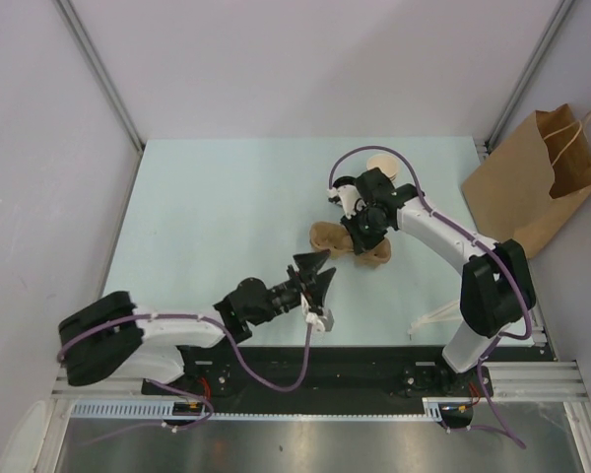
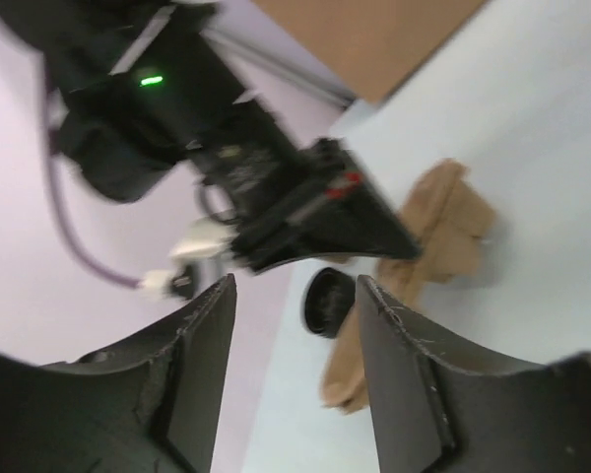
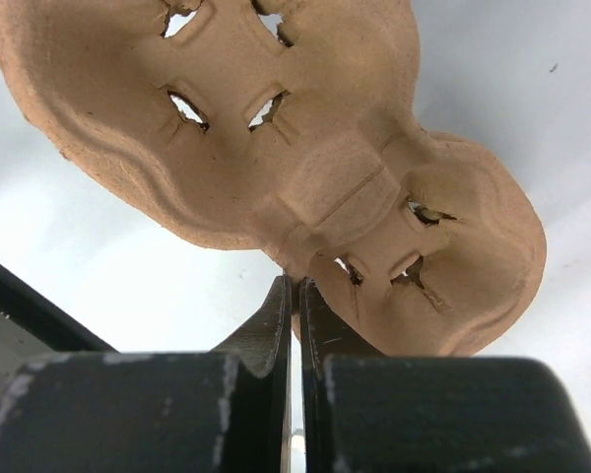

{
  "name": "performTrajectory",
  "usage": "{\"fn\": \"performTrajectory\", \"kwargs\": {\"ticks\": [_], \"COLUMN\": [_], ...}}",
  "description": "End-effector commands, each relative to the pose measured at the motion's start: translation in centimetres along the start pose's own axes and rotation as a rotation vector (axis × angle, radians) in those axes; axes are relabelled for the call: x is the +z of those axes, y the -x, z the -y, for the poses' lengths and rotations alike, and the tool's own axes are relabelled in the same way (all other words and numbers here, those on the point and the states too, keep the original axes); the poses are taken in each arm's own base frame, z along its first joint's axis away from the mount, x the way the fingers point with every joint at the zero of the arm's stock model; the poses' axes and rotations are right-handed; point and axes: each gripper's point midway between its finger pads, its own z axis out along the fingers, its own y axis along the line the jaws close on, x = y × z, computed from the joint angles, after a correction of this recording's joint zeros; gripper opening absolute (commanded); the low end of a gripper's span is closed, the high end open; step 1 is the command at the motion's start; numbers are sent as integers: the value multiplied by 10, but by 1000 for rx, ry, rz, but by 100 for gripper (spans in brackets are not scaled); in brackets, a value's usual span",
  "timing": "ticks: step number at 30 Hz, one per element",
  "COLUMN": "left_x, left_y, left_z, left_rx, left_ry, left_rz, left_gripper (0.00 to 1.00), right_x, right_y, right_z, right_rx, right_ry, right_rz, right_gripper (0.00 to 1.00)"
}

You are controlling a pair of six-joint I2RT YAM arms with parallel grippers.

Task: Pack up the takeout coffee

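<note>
Right end effector [image 3: 295,286] tight on rim of cup tray [image 3: 305,187]; left end effector [image 2: 295,296] agape, empty.

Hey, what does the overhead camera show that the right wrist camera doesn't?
Only the overhead view shows the paper bag beside the table, the paper cup partly hidden behind the right arm, and the open left hand. Only the right wrist view shows the right hand pinched on the cup tray at its edge. Both show the tray and the pale table.

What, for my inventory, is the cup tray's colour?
The cup tray is tan brown, clearest in the right wrist view.
</note>
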Motion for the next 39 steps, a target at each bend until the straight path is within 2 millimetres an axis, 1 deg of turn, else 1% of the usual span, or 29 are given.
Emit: {"fn": "performTrajectory", "kwargs": {"ticks": [1, 2, 4, 5, 6, 7, 9, 11, 12, 13, 14, 15, 16, 18, 19, 21, 22, 25, 26, 28, 29, 30, 33, 39], "left_x": [-14, -21, -24, -27, -27, -24, -20, -15, -13, -9, -7, -3, 0, 5, 9, 13, 14, 16, 16, 19, 20, 24, 28, 28], "left_y": [-13, -22, -26, -33, -35, -34, -34, -33, -38, -36, -38, -44, -43, -45, -47, -45, -48, -47, -48, -49, -54, -55, -58, -67], "left_z": [-19, -18, -17, -14, -13, -16, -12, -14, -2, -7, -4, 5, 2, 10, 18, 26, 35, 41, 48, 47, 51, 47, 50, 58], "left_rx": [-114, -108, -111, -122, -126, -128, -131, -81, -68, -35, -30, -26, -14, -4, 8, 20, 31, 53, 56, 67, 65, 68, 64, 76], "left_ry": [-34, -54, -89, -113, -119, -121, -136, -119, -141, -117, -121, -141, -127, -142, -150, -164, -183, -192, -208, -197, -201, -185, -190, -206], "left_rz": [-63, -88, -91, -116, -124, -123, -116, -95, -101, -83, -83, -93, -81, -74, -72, -57, -57, -40, -42, -47, -60, -67, -77, -101], "left_gripper": [56, 55, 53, 52, 51, 50, 49, 49, 50, 51, 51, 51, 51, 51, 51, 50, 49, 47, 47, 47, 47, 47, 47, 46], "right_x": [-21, -21, -21, -21, -20, -20, -17, -13, -9, -7, -5, -2, 1, 5, 7, 9, 9, 11, 12, 12, 12, 13, 12, 7], "right_y": [27, 27, 28, 30, 30, 33, 33, 31, 29, 26, 24, 22, 19, 16, 15, 15, 15, 15, 15, 15, 15, 14, 14, 16], "right_z": [2, 2, 1, 1, 1, 0, -2, -7, -9, -11, -12, -12, -12, -13, -14, -14, -15, -18, -18, -23, -24, -25, -26, -30], "right_rx": [-50, -49, -56, -61, -62, -67, -66, -69, -67, -68, -68, -68, -65, -60, -57, -56, -56, -55, -52, -53, -50, -49, -48, -46], "right_ry": [-62, -64, -71, -75, -80, -83, -74, -45, -36, -24, -20, -17, -10, -2, 6, 10, 14, 31, 37, 62, 66, 73, 83, 96], "right_rz": [94, 95, 99, 103, 104, 113, 110, 101, 87, 76, 64, 51, 36, 22, 16, 13, 15, 14, 13, 14, 12, 8, 11, 23], "right_gripper": [0, 0, 0, 0, 0, 0, 0, 0, 0, 0, 0, 0, 0, 2, 4, 4, 4, 6, 6, 5, 4, 4, 3, 3]}}
